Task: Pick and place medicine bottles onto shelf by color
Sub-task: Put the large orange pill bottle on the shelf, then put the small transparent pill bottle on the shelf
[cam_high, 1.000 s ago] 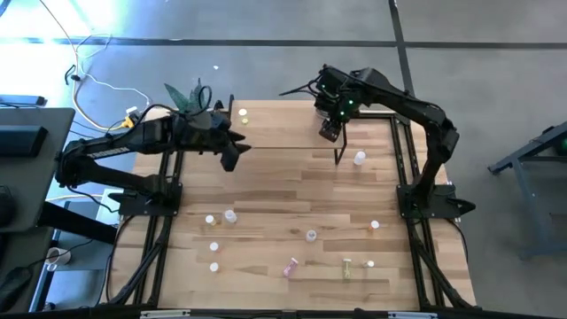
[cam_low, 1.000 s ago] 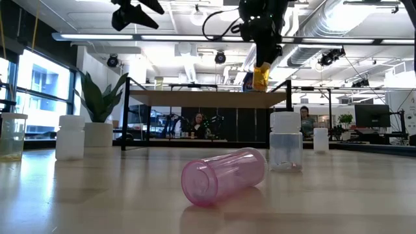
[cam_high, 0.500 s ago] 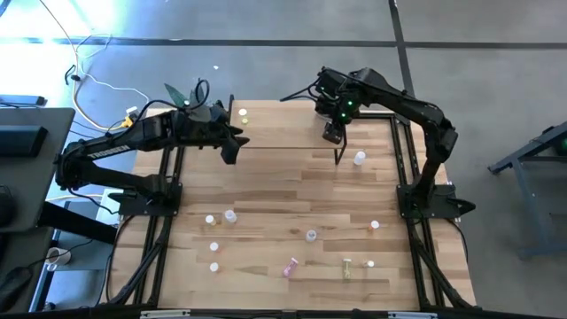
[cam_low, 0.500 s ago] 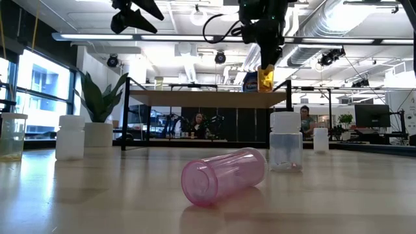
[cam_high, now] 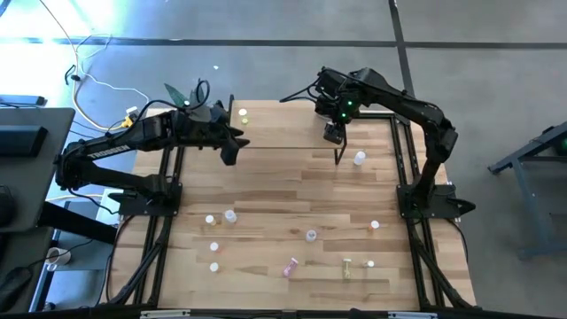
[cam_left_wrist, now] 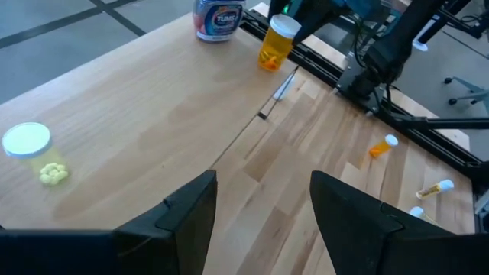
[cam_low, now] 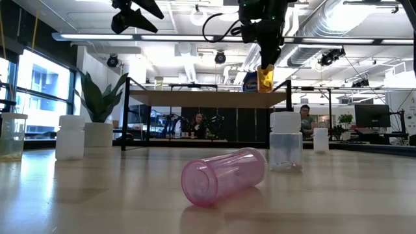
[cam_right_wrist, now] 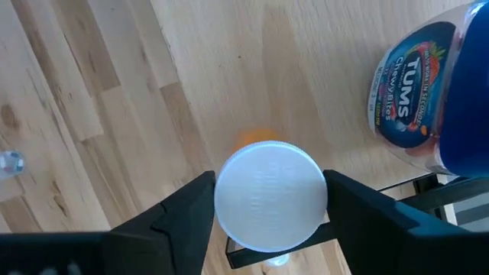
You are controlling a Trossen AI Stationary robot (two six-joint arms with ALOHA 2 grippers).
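Three bottles [cam_left_wrist: 218, 17] on shelf [cam_high: 283, 124] at 12 o'clock, approx ten left toward 6. R gripper [cam_high: 333, 133] straddles orange one [cam_right_wrist: 269, 195] (clamped? can't tell); L gripper [cam_left_wrist: 262, 191] spread, empty.

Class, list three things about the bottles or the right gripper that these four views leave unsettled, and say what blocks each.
1. High view: colours of the small bottles on the near tabletop, too tiny.
2. Right wrist view: whether the right gripper still touches the white-capped orange bottle; the cap hides its sides.
3. Right wrist view: blue Tums bottle, cut by the edge.
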